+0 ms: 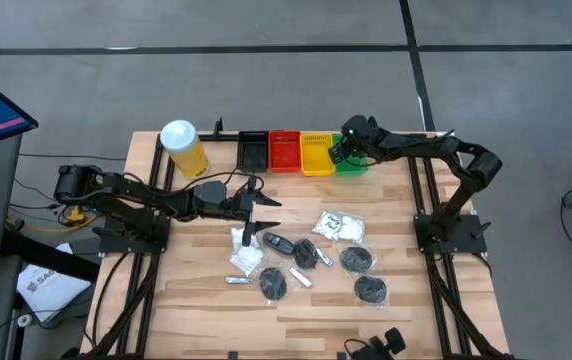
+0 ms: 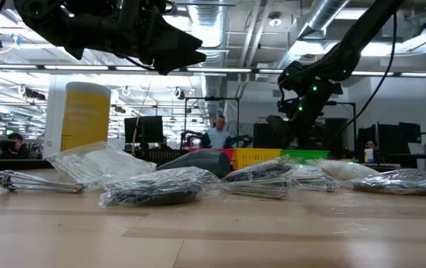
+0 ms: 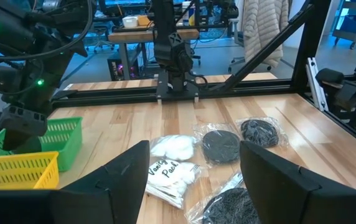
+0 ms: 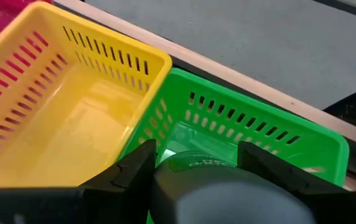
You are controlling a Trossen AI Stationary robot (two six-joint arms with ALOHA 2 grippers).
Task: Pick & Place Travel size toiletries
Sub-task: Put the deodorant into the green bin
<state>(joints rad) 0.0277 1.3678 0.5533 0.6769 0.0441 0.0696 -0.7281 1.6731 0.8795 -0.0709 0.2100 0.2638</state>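
Wrapped toiletries lie mid-table: white sachets (image 1: 341, 226), black discs (image 1: 356, 259), a black oval case (image 1: 281, 243) and thin silver tubes (image 1: 299, 277). My left gripper (image 1: 266, 205) (image 3: 193, 149) hovers open above their left side, nothing between its fingers. My right gripper (image 1: 341, 152) (image 4: 196, 152) is at the far edge over the green tray (image 4: 277, 124), shut on a dark rounded toiletry item (image 4: 228, 193) in clear wrap. My right gripper pinches the dark rounded item between its two fingers, one on each side (image 4: 165, 180). The fingers slant down toward the table's far edge. The item is lifted clear, just above the green tray's opening; the hand hides its rear part.
Black (image 1: 253, 150), red (image 1: 284, 150), yellow (image 1: 316, 153) and green trays stand in a row along the far edge. A tall yellow canister (image 1: 184, 147) with a white lid stands at the far left. Bare wood shows along the near edge.
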